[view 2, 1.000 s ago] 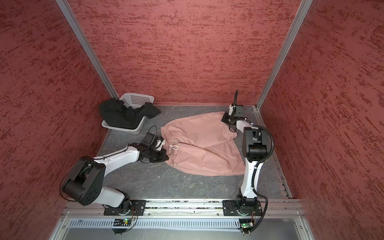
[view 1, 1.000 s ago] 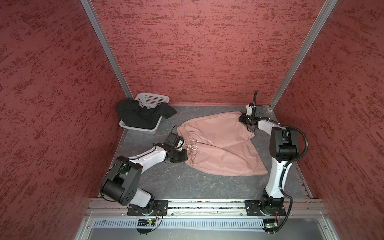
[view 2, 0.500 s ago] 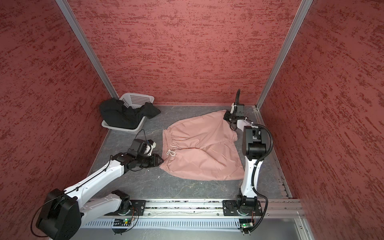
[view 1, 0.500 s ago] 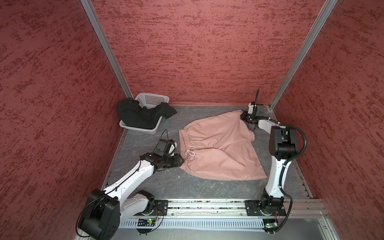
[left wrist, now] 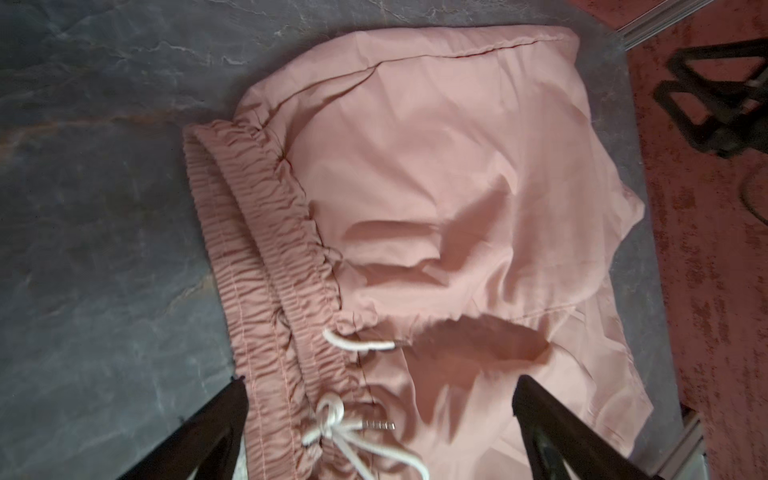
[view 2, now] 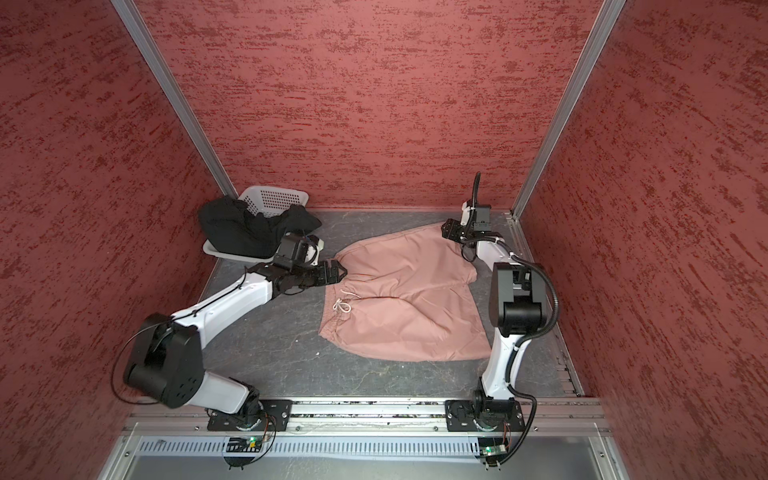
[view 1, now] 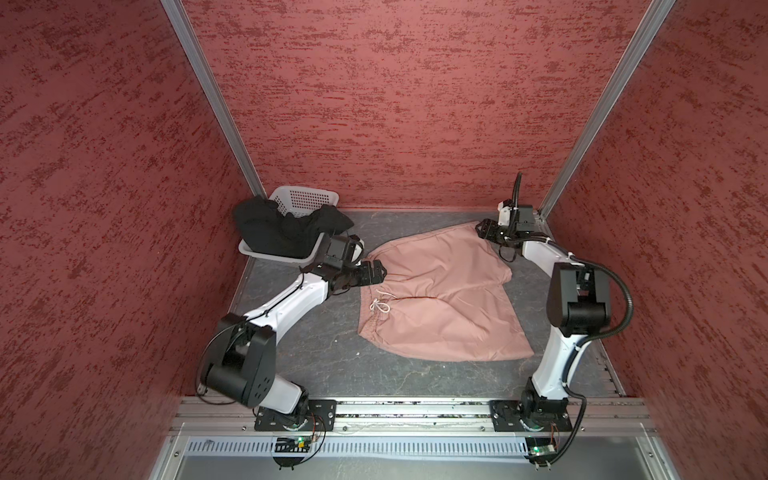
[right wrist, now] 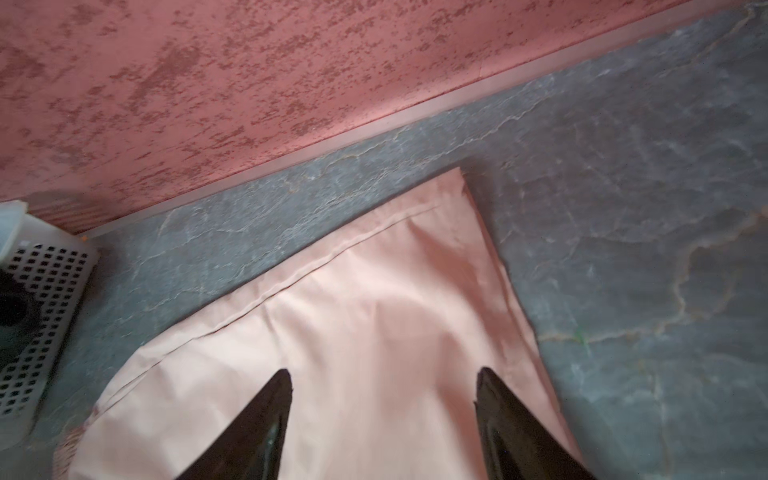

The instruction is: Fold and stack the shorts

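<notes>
On the gray table (view 1: 316, 353), pink shorts (view 1: 436, 299) lie spread; black shorts (view 1: 270, 228) drape over the white basket (view 1: 305, 198). Left gripper (left wrist: 378, 386) and right gripper (right wrist: 382, 374) both gape wide at 2 pink corners, holding nothing.

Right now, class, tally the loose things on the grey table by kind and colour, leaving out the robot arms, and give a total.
Dusty pink shorts: 1
Black shorts, bunched in the basket: 1
White perforated plastic basket: 1
Total: 3
</notes>
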`<state>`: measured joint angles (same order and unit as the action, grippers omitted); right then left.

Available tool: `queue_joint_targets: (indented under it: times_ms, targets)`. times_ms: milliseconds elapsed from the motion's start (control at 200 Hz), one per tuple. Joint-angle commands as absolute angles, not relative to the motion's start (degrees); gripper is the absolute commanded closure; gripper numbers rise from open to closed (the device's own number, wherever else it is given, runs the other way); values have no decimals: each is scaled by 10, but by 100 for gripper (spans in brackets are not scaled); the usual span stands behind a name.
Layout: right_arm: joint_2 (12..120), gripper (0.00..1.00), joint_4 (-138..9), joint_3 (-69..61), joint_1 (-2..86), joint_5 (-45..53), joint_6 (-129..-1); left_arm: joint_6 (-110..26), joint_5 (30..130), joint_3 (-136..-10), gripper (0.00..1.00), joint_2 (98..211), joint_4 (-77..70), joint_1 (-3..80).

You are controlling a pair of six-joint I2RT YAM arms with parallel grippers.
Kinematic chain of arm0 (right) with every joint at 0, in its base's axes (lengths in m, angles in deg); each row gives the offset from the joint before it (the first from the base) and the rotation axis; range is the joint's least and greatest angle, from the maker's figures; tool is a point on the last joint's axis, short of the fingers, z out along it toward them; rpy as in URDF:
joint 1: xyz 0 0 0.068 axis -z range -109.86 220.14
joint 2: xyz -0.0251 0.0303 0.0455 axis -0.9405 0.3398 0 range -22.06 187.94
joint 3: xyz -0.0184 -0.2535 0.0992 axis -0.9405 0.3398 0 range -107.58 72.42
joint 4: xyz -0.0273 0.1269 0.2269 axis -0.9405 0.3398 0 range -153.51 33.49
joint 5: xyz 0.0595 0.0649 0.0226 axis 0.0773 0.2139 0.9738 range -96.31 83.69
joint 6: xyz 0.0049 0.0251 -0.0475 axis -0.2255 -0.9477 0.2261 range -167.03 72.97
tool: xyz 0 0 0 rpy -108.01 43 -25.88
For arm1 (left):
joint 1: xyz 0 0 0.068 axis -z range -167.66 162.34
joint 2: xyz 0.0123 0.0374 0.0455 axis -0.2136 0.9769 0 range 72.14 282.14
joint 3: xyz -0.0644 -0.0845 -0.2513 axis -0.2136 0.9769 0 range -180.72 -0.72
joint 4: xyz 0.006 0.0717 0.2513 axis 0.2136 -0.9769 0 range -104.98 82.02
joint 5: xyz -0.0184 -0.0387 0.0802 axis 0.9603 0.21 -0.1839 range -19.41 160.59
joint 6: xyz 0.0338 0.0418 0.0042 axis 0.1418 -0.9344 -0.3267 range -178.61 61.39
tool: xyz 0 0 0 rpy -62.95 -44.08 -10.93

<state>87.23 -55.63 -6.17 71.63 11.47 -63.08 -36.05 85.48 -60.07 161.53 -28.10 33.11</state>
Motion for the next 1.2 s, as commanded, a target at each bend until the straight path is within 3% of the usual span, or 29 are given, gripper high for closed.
queue_joint_targets:
  times_ms: [0, 175, 546, 982, 1192]
  targets:
    - [810, 27, -558, -11, 703, 119, -632, -383, 848, -632, 1, 1678, -270, 328]
    - [766, 25, -553, 68, 688, 146, -641, -378, 872, -661, 1, 1736, -231, 328]
    - [776, 24, -578, 145, 683, 149, -647, -373, 895, -693, 1, 1705, -218, 369]
    - [819, 23, -590, 116, 709, 144, -676, -384, 910, -716, 1, 1836, -244, 356]
    - [854, 24, -605, 102, 729, 166, -693, -397, 910, -725, 1, 1867, -248, 305]
